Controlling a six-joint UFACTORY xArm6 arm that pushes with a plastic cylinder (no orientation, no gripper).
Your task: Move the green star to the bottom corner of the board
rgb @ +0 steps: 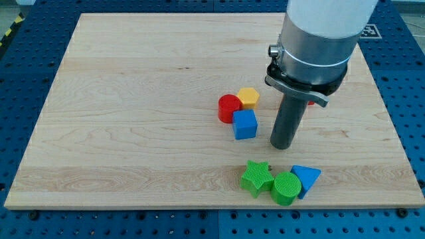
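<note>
**Green star near bottom edge, corner not reached**

No jaws fitted. My tip [282, 146] stands just above the tabletop near the green star [256, 177], which touches the green cylinder [286, 188] beside the blue triangle [307, 178]. Judged incomplete: star sits mid-edge on tabletop [133, 99]; corner push remains.

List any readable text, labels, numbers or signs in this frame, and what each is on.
No readable text anywhere.
The arm housing, wooden board and blocks carry no lettering or numbers.
A black-and-white patterned marker shows beside the arm at the view's top right: mostly hidden, nothing legible.
Yellow-black striping at the view's top left: a marking, no words.
</note>
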